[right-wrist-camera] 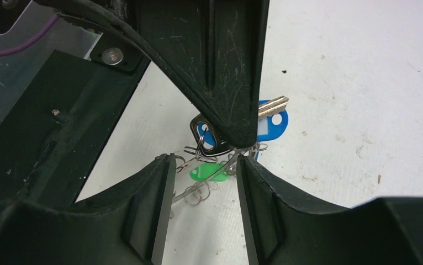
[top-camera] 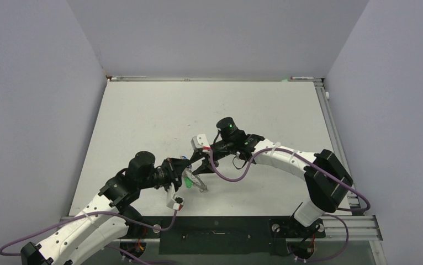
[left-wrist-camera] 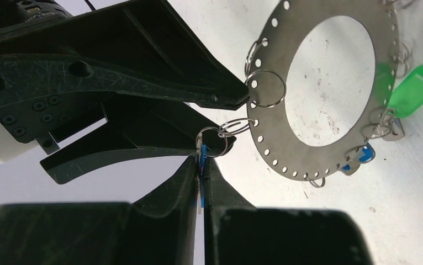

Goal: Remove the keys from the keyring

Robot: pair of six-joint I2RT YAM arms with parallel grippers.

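Top external view: the left hand and the right hand are seen meeting tip to tip over the white surface. They are near its front edge, where a metal rail runs, and well apart from the grey walls by which the left, back and right edges are closed. The keyring is found just below the fingertips, tilted, with a green tag at its near side.

In the left wrist view the left hand is shown closed narrow on a thin blue tag, seen edge-on between the fingertips. This tag is hung from a small wire loop, which is joined by a second loop to the keyring's rim. The disc is turned face-on, and the surface is seen through its wide hole. A second blue tag and the green tag are strung on the far side of the rim. The rim's near edge is touched by the upper fingertip of the right hand, which comes in from the left.

In the right wrist view the right hand's fingers are held moderately apart, and the keyring is seen edge-on in the gap between them. Whether it is pressed by either finger cannot be told. The left hand's tip points down into the same gap from above. A metal key blade is seen just beyond it.
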